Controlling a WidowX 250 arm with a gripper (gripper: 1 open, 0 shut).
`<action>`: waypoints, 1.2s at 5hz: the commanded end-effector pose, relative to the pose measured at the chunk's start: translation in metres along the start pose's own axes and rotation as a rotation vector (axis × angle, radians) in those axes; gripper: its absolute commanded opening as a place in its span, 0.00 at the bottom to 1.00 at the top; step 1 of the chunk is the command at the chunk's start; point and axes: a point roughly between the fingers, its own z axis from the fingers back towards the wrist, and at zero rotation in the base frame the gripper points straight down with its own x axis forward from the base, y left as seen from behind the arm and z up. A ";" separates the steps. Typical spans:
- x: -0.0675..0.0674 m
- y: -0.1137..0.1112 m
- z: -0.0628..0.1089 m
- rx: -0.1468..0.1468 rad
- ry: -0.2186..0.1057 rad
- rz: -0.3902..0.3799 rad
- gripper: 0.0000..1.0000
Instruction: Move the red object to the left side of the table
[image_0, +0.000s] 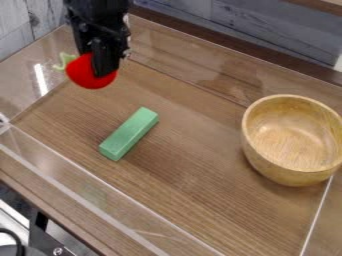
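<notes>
Across the whole view, a brown wood-grain table (201, 190) edged with low clear walls; toward the right edge, a round pale wooden bowl (291, 138), upright and apparently empty; at the far left corner, a black gripper (100, 62) pointing straight down, fingers clenched on the red object (90, 72); near the table's middle, well apart from the bowl, a green rectangular block (128, 135) lying flat and angled; smallest, that red object, a rounded toy fruit with a green leafy end, held between the fingers near the left edge, whether touching the tabletop or just above it unclear.
</notes>
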 end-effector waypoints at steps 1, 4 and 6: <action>0.009 0.019 -0.015 0.020 -0.008 0.035 0.00; 0.018 0.046 -0.045 0.018 0.015 -0.015 0.00; 0.013 0.054 -0.046 -0.007 0.042 0.045 1.00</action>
